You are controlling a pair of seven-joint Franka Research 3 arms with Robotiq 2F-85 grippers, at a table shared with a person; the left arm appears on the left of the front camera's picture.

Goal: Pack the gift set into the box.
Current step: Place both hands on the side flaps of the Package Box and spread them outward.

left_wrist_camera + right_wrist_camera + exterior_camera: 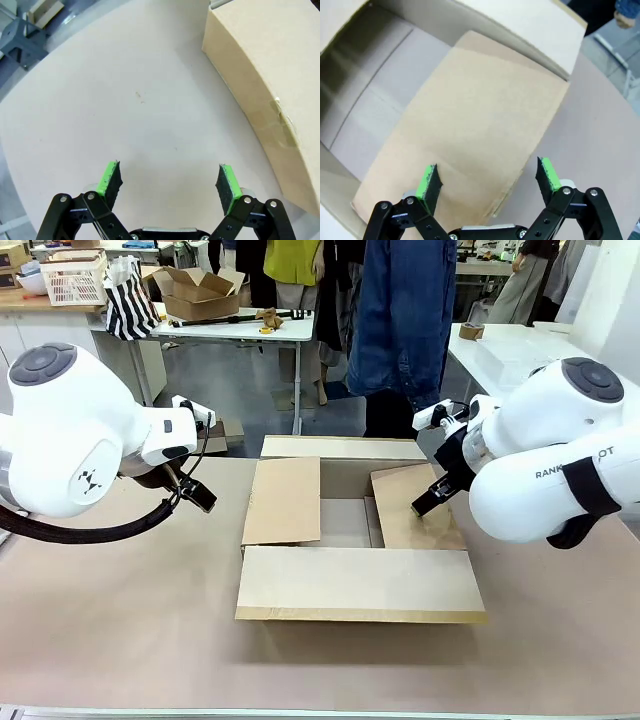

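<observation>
Front view: box (pixel 360 540) sits centre of frame on the table (pixel 120 620), plain brown corrugated cardboard with matte, square-cut edges. Near and far flaps lie folded out flat, but the left flap (pixel 283 500) and right flap (pixel 415 508) lean in over the mouth, leaving approx. a narrow strip of bare floor between them. Left gripper (pixel 198 495) hangs at centre-left, beside the box w/o touching it; right gripper (pixel 425 505) is right of centre, just over the right flap. Left wrist view: green pads spread wide, nothing between them, smooth pale tabletop below, box wall curving down the right side w/ a strip of clear tape (pixel 282 117). Right wrist view: fingers also wide and empty, right flap directly beneath, box interior in upper left of frame. Risks, as I judge them: inward flaps choke the opening, so a tray lowered now would prob. catch on them. Springy corrugated board may flip back after being pushed. Box looks light and the table slick, so a sideways shove could slide it.
</observation>
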